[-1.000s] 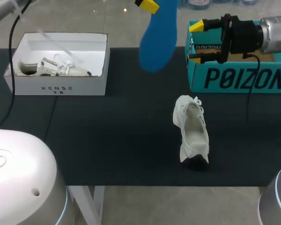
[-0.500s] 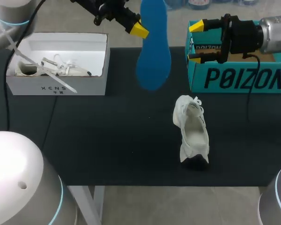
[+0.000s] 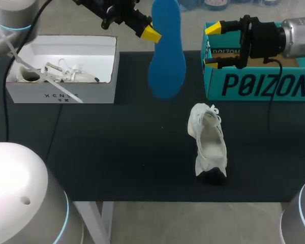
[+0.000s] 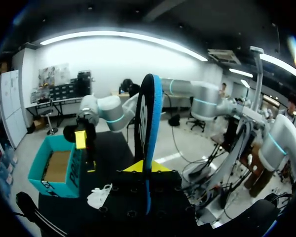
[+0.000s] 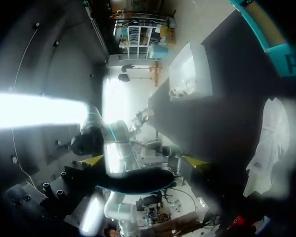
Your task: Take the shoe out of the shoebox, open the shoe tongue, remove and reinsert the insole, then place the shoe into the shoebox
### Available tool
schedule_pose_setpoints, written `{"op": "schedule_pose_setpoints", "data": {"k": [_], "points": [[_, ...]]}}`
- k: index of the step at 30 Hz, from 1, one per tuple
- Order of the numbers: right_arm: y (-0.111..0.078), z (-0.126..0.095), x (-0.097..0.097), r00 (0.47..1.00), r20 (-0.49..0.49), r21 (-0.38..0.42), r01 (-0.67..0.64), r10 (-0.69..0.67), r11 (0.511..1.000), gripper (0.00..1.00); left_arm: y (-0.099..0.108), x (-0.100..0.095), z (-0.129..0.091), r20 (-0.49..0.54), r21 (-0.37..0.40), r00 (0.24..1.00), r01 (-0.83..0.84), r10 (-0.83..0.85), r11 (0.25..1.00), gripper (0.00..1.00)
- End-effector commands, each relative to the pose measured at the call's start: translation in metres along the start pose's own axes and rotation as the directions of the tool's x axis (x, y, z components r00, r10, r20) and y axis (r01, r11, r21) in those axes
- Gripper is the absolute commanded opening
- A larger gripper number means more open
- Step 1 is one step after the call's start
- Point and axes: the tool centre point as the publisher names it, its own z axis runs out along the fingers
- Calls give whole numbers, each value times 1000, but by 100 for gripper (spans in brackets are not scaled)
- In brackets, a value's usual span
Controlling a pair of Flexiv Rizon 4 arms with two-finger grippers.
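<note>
The white shoe [image 3: 209, 145] is lying on the dark counter [image 3: 117, 147], well outside the teal shoebox [image 3: 259, 84], with its mouth gaping and its inside showing. So the taking-out and the tongue-opening are looking done.

The blue insole [image 3: 166, 56] is out of the shoe. It is hanging toe-down in the air above the counter, between the white box [image 3: 66, 91] and the teal shoebox. The left gripper [image 3: 151, 33] is pinching it near its upper end. In the left wrist view the insole [image 4: 147, 128] is standing edge-on between the closed-in yellow tips.

The right gripper [image 3: 212, 46] is hovering beside the teal shoebox's near corner with its fingers spread wide, gripping nothing.

By my reading, sliding the insole back in and returning the shoe to the shoebox are remaining.

As for writing, the teal shoebox is carrying large dark lettering along its side. The white box is showing small spaced letters on its front panel. I am not spelling out either one.
</note>
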Motion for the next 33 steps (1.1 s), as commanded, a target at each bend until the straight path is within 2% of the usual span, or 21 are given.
{"op": "schedule_pose_setpoints", "data": {"k": [1, 21, 24, 27, 28, 33], "points": [[1, 1, -1, 1000, 0, 0, -1, 1, 1000, 100, 1, 1, 0, 3, 0, 1000, -1, 1, 1000, 0], [1, 1, -1, 1000, 0, 0, -1, 1, 1000, 100, 1, 1, 0, 3, 0, 1000, -1, 1, 1000, 0], [1, 1, -1, 1000, 0, 0, -1, 1, 1000, 100, 5, 13, 4, 112, -30, 982, -150, 152, 988, 0], [1, 1, -1, 1000, 0, 0, -1, 1, 1000, 100, 13, 26, 9, 199, -12, 941, -278, 274, 961, 0], [1, 1, -1, 1000, 0, 0, -1, 1, 1000, 100, 16, 28, 9, 228, -17, 938, -265, 262, 964, 0], [1, 1, -1, 1000, 0, 0, -1, 1, 1000, 100, 25, 43, 20, 321, -57, 859, -402, 398, 914, 0]]}}
